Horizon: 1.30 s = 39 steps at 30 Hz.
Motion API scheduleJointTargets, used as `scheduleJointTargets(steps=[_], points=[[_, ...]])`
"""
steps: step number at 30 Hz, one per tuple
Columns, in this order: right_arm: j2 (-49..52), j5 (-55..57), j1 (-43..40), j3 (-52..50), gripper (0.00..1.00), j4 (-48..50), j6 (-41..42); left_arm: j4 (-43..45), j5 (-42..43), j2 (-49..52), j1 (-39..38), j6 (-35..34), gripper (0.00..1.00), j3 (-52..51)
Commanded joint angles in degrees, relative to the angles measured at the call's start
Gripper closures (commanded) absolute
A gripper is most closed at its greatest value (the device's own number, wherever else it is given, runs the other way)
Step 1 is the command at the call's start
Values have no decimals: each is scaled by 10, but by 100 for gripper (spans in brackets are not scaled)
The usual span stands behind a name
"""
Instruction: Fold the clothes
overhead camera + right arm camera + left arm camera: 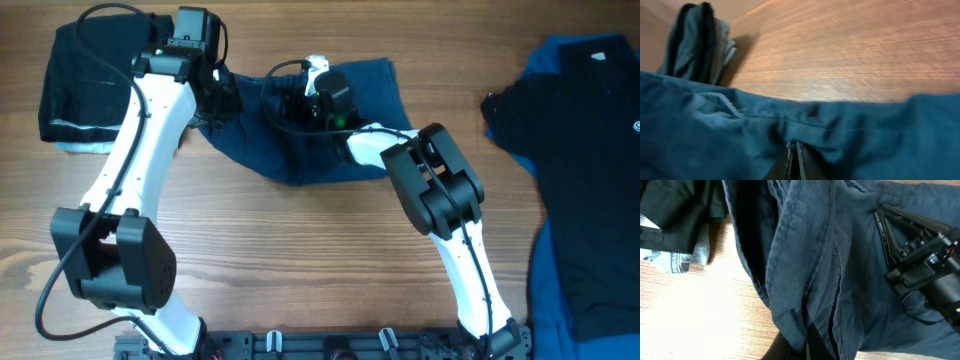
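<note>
Dark navy-blue shorts (300, 155) lie bunched at the middle of the back of the table. My left gripper (222, 102) is at their left edge. In the left wrist view it (805, 349) is shut on a hanging fold of the shorts (805, 255). My right gripper (300, 100) is on the upper middle of the shorts. In the right wrist view it (794, 159) is shut, its bare tips against the shorts (715, 135). The right arm's black gripper body (925, 270) shows in the left wrist view, resting on the fabric.
A folded stack of dark clothes (85, 85) on a pale blue piece (680, 260) sits at the back left. A heap of black and royal-blue clothes (585, 130) covers the right edge. Bare wood table (300, 260) fills the front.
</note>
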Motion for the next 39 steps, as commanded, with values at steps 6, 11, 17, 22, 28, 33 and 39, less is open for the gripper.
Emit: scheduleJointTargets(steps=[6,11,17,22,28,33,39], points=[[-238,-41,-108,41,92,-404,-143,13,12,-17,-16,37,96,12],[-312,78,-202,41,96,-704,-176,37,11,-17,-33,37,96,12],[-302,84,-287,-47,96,-786,-232,29,7,-17,-66,67,96,12],[-302,84,-296,-132,96,-739,-232,29,6,-17,-87,67,96,12],[-305,56,-296,-182,96,-668,-211,13,-38,-17,-102,82,96,26],[-346,45,-297,-85,96,-740,-249,7,-45,-17,-99,128,96,33],[-355,44,-295,-69,96,-780,-256,30,-94,-17,-77,218,96,33]])
